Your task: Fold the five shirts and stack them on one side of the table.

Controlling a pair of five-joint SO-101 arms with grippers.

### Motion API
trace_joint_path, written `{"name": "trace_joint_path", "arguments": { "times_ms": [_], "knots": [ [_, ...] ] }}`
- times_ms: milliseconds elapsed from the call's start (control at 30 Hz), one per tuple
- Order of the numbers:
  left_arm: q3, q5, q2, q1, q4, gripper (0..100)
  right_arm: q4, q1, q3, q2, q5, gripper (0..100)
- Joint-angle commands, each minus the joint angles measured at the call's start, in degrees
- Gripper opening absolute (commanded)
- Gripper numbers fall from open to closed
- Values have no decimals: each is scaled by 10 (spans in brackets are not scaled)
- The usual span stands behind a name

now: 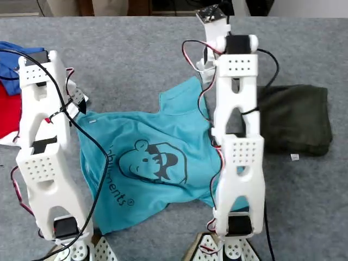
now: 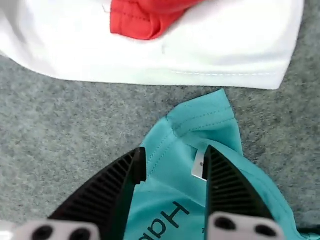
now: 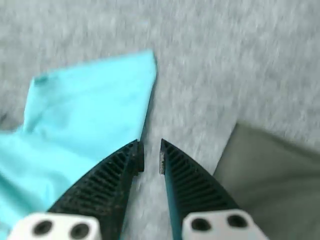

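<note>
1. Teal shirt: lies spread print-up across the middle of the tabletop, skewed, not yet folded, with wrinkles toward the near edge.
2. Handling, as a judgement: light, limp knit. Likely to sag and bunch if lifted at one point, and to drag a little on the grey cover. Best pinched at two hem or sleeve edges at once, through a single layer, and laid over rather than pulled.
3. Left gripper: hangs low over the shirt's corner on the side toward the tabletop's left edge. Jaws are moderately wide and straddle the cloth by a white tag, gripping nothing.
4. Right gripper: narrow, a slit between the tips, holding nothing. Sits over bare tabletop just beside the sleeve tip, between it and the dark folded shirt.
5. Dark folded shirt: already folded, lying toward the right edge, apart from the teal cloth.
6. Left edge: red shirt on top of a white shirt, with a blue shirt farther back. All unfolded, near the teal corner but not touching it.
</note>
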Motion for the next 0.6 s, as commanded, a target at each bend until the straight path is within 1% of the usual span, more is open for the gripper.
{"name": "trace_joint_path", "arguments": {
  "times_ms": [0, 167, 300, 367, 433, 567],
  "knots": [
    [12, 20, -27, 7, 6, 198, -32, -18, -118, 67, 0, 80],
    [15, 21, 21, 6, 6, 198, -67, -43, -170, 167, -4, 80],
    [14, 21, 41, 6, 6, 198, -134, -39, -169, 218, -53, 80],
    [14, 21, 44, 6, 6, 198, -146, -38, -169, 231, -65, 81],
    [14, 19, 45, 6, 6, 198, -148, -37, -169, 237, -76, 105],
    [14, 18, 44, 6, 6, 198, -143, -33, -169, 236, -92, 196]
  ]
}}
